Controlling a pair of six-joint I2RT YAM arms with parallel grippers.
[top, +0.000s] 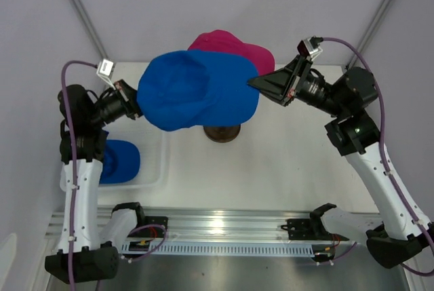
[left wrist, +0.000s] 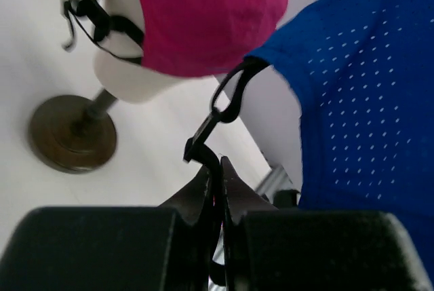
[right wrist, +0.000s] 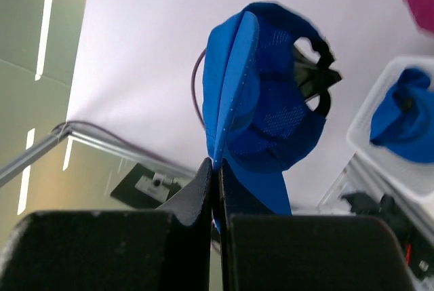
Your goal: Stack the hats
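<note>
A royal blue cap (top: 196,91) hangs in the air between my two grippers, over a magenta-pink cap (top: 234,47) that sits on the cream mannequin head (left wrist: 122,74). My left gripper (top: 138,109) is shut on the blue cap's black back strap (left wrist: 220,111), seen between the jaws in the left wrist view (left wrist: 215,169). My right gripper (top: 253,82) is shut on the blue cap's brim (right wrist: 234,67), seen in the right wrist view (right wrist: 215,165). A second blue cap (top: 119,161) lies in the basket at the left.
The white basket (top: 159,169) stands at the left front. The mannequin's round brown stand (top: 222,132) is under the held cap, mid-table. A metal rail (top: 224,223) runs along the near edge. Frame posts rise at both back corners.
</note>
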